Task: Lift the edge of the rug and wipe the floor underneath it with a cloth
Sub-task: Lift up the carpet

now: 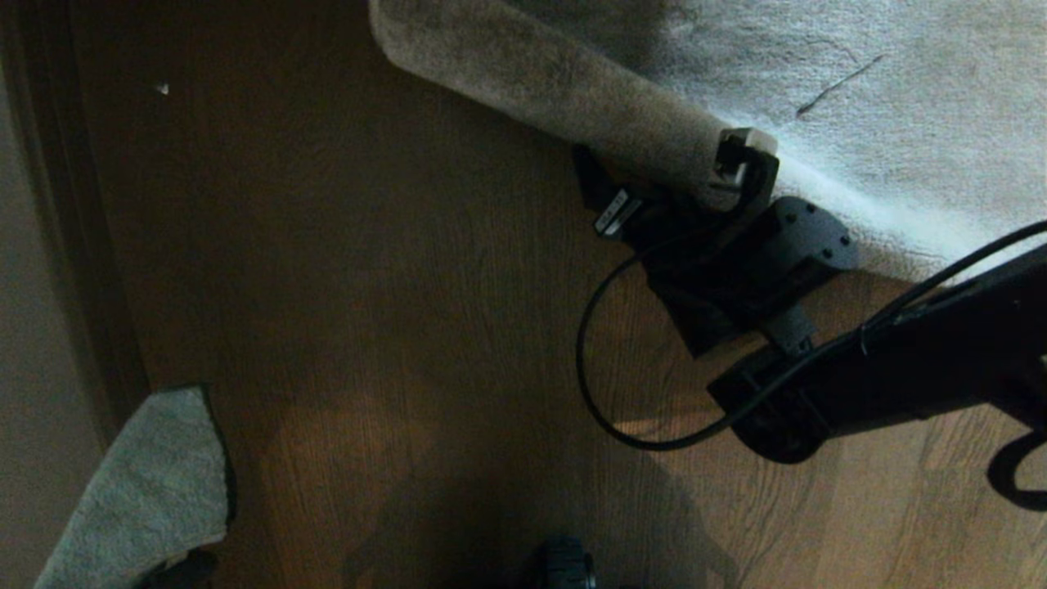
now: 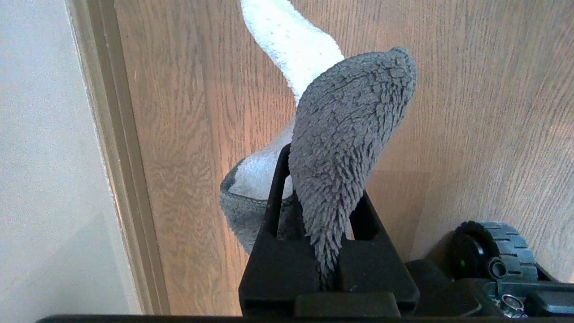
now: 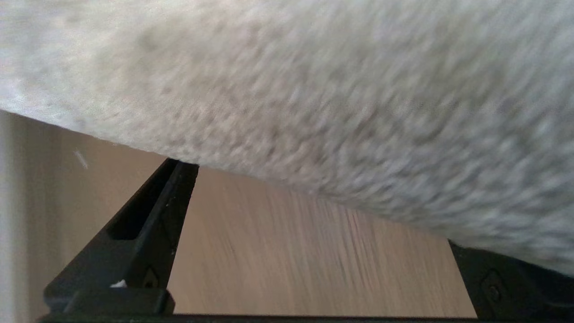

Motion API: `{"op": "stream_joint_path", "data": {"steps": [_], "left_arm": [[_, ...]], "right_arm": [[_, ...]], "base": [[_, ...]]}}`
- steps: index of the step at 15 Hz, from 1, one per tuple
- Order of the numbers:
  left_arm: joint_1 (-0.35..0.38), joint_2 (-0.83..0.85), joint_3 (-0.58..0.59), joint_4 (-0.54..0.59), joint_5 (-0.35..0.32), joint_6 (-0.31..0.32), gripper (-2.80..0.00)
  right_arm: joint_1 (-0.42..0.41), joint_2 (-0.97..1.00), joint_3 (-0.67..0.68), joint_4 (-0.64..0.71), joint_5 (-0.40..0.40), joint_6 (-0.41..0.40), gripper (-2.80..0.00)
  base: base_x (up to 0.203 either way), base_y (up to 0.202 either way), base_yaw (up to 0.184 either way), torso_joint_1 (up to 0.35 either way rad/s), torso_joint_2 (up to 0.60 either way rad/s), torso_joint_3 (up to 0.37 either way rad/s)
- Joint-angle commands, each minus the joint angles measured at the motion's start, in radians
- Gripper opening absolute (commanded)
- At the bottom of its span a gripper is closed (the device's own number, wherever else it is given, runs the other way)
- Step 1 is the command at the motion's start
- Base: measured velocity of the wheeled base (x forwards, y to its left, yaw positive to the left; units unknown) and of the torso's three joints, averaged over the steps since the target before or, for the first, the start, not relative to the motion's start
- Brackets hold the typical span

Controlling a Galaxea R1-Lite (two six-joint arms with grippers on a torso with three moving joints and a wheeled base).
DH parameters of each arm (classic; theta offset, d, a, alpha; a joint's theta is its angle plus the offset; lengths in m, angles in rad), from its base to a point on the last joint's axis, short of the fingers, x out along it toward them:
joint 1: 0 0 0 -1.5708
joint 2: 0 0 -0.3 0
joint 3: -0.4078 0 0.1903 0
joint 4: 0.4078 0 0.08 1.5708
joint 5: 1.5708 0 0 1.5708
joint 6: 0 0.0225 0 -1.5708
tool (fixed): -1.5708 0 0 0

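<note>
black right arm fills the head view's lower right, its right gripper (image 1: 695,184) spread wide at the rug edge (image 1: 564,90), which bulges up off the floor (image 1: 393,311); the cloth (image 1: 139,491) hangs at the lower left corner

left wrist view: the left gripper (image 2: 329,211) is clamped on the cloth, dangling above bare planks

right wrist view: wide-apart fingers (image 3: 148,224) sit under the plush rug

judging by this, lifting is under way, wiping not yet begun
</note>
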Motion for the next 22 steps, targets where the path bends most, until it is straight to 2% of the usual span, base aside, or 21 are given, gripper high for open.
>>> {"op": "stream_joint_path", "data": {"steps": [1, 7, 10, 13, 15, 20, 22], "left_arm": [[0.0, 0.0, 0.001, 0.0, 0.001, -0.001, -2.8], [0.0, 0.0, 0.0, 0.0, 0.001, -0.001, -2.8], [0.0, 0.0, 0.0, -0.001, 0.001, -0.001, -2.8], [0.0, 0.0, 0.0, 0.0, 0.001, -0.001, -2.8], [0.0, 0.0, 0.0, 0.0, 0.001, -0.001, -2.8], [0.0, 0.0, 0.0, -0.002, 0.001, -0.001, -2.8], [0.0, 0.0, 0.001, -0.001, 0.001, -0.001, -2.8]], "right_arm": [[-0.025, 0.04, 0.043, -0.048, -0.029, -0.002, 0.0], [-0.117, 0.07, 0.084, -0.048, -0.125, -0.033, 0.0], [-0.159, 0.047, 0.064, -0.048, -0.13, -0.049, 0.0], [-0.166, -0.024, 0.029, -0.048, -0.121, -0.047, 0.0], [-0.16, -0.092, 0.036, -0.048, -0.074, -0.045, 0.0], [-0.107, -0.236, 0.054, -0.043, 0.11, -0.04, 0.0], [-0.085, -0.255, 0.074, -0.041, 0.138, -0.066, 0.0]], "base": [[0.0, 0.0, 0.0, 0.0, 0.0, 0.0], [0.0, 0.0, 0.0, 0.0, 0.0, 0.0], [0.0, 0.0, 0.0, 0.0, 0.0, 0.0], [0.0, 0.0, 0.0, 0.0, 0.0, 0.0], [0.0, 0.0, 0.0, 0.0, 0.0, 0.0], [0.0, 0.0, 0.0, 0.0, 0.0, 0.0], [0.0, 0.0, 0.0, 0.0, 0.0, 0.0]]}}
